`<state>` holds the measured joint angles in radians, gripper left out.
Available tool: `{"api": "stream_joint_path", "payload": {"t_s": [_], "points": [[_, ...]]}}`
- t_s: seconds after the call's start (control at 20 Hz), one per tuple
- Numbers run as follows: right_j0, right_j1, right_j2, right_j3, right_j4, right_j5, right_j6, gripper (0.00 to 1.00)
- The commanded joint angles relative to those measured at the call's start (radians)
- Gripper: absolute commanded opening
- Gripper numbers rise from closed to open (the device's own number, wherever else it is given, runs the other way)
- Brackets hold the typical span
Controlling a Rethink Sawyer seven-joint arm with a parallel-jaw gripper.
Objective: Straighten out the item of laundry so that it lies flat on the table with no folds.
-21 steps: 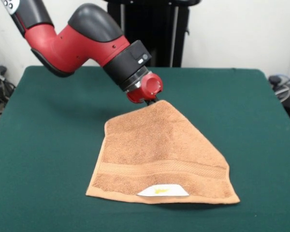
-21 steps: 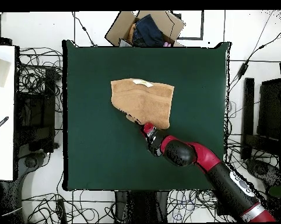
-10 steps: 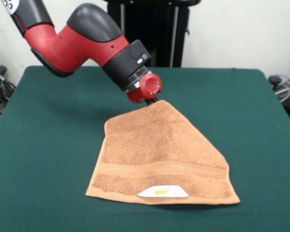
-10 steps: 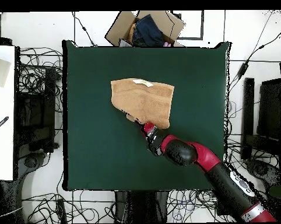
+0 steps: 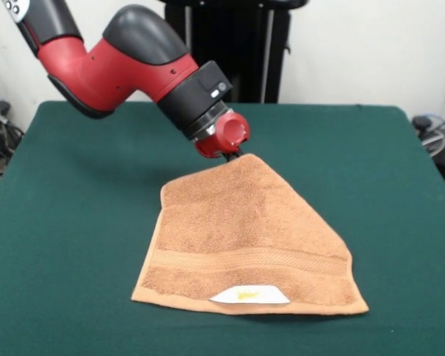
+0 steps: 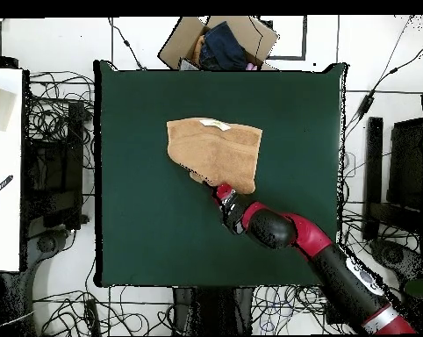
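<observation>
We judge the task to be partway done. The hand towel (image 5: 245, 237) is held up off the green table (image 5: 74, 222) at the gripper (image 5: 231, 154) and slopes down away from it; the woven band (image 5: 248, 259) runs straight across, and the white label (image 5: 250, 294) sits on the edge farthest from the gripper. But the outline is not a rectangle. On one side the cloth runs in a long slant from the point at the gripper down to the label-side corner, which we read as a corner still folded under the towel. That fold is what is left to undo.

The gripper holds up the towel's peak, the corner nearest to it, and its tips are hidden behind the red wrist piece and the cloth.

As for containers, in the overhead view we see an open cardboard box (image 6: 250, 33) off the table, well beyond the towel from the gripper, holding dark cloth (image 6: 222, 48); what else is inside we cannot make out.
</observation>
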<state>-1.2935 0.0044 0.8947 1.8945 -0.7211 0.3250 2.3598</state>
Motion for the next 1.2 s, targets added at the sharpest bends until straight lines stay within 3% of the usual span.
{"api": "stream_joint_path", "payload": {"t_s": [0.05,1.2], "points": [[0.064,-0.029,0.025,-0.077,0.059,0.009,-0.030,1.00],[0.167,-0.168,0.021,-0.031,0.164,-0.033,0.038,1.00]]}}
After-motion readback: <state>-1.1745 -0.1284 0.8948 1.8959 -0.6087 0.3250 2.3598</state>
